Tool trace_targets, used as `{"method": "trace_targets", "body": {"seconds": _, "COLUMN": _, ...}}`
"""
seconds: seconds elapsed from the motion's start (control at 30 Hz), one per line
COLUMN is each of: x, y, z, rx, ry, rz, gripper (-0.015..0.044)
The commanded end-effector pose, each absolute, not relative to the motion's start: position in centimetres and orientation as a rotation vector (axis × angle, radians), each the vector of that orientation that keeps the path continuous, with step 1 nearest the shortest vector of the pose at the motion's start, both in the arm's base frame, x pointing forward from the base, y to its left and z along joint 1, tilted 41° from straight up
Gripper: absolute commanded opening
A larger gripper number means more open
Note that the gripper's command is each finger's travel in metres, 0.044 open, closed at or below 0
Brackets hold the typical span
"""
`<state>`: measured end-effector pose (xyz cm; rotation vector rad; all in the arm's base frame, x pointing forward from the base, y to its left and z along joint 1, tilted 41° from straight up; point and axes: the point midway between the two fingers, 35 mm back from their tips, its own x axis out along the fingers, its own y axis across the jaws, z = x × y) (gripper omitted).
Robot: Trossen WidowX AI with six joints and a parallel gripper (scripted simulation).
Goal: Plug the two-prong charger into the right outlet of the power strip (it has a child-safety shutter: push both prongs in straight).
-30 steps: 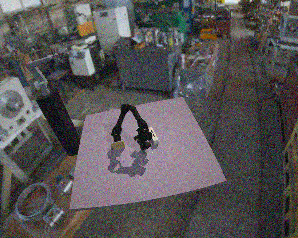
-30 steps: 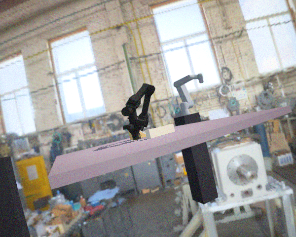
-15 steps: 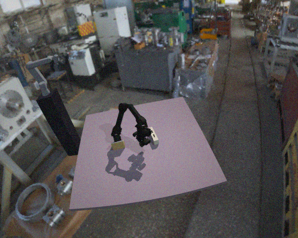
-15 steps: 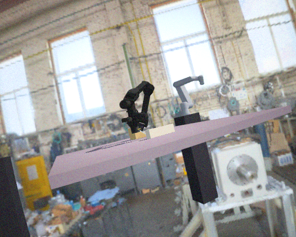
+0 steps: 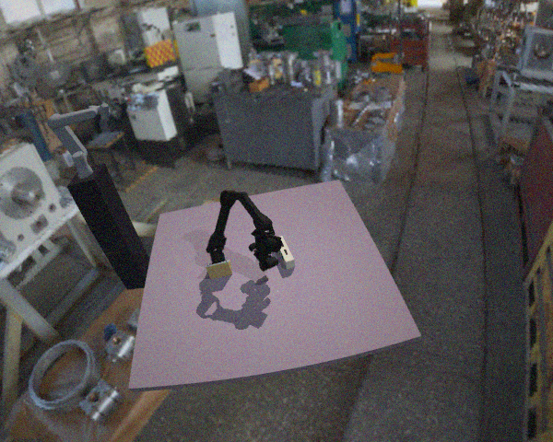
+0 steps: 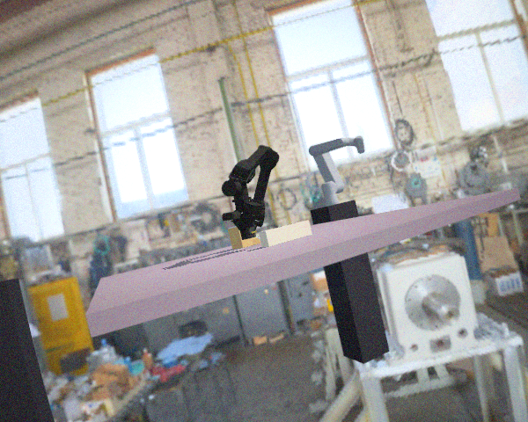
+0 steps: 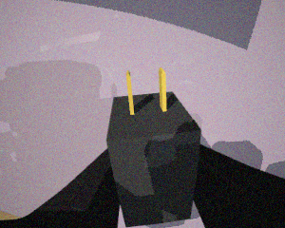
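The charger (image 7: pixel 154 161) is a dark block with two thin yellow prongs, which point toward the top of the wrist view. My gripper (image 5: pixel 267 264) (image 6: pixel 247 235) (image 7: pixel 148 149) is shut on the charger's body, one black finger on each side. In the top and exterior views the dark charger cannot be told apart from the fingers. The power strip (image 5: pixel 288 257) (image 6: pixel 286 233) is a cream block lying close beside the gripper, with a dark slot showing on its top. The arm hides part of the strip, and which outlet shows cannot be told. The prongs stand free, touching nothing in the wrist view.
A tan block (image 5: pixel 219 270) (image 6: pixel 234 237) (image 7: pixel 1 217) stands on the pink table top (image 5: pixel 334 304) (image 6: pixel 164 277) near the arm's base. A grey arm (image 5: pixel 72 143) (image 6: pixel 328 174) stands on a dark pedestal beyond the table edge. Arm shadows fall on the table.
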<state>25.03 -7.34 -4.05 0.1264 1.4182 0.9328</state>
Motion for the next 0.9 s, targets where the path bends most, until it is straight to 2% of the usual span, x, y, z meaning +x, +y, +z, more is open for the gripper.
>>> {"method": "trace_targets", "body": {"seconds": 0.0, "x": 25.0, "y": -6.5, "z": -3.9, "rx": 0.159, "ry": 1.434, "rz": 0.908, "gripper": 0.0}}
{"method": "trace_targets", "body": {"seconds": 0.87, "x": 25.6, "y": -2.9, "z": -3.4, "rx": 0.312, "ry": 1.521, "rz": 0.786, "gripper": 0.0}}
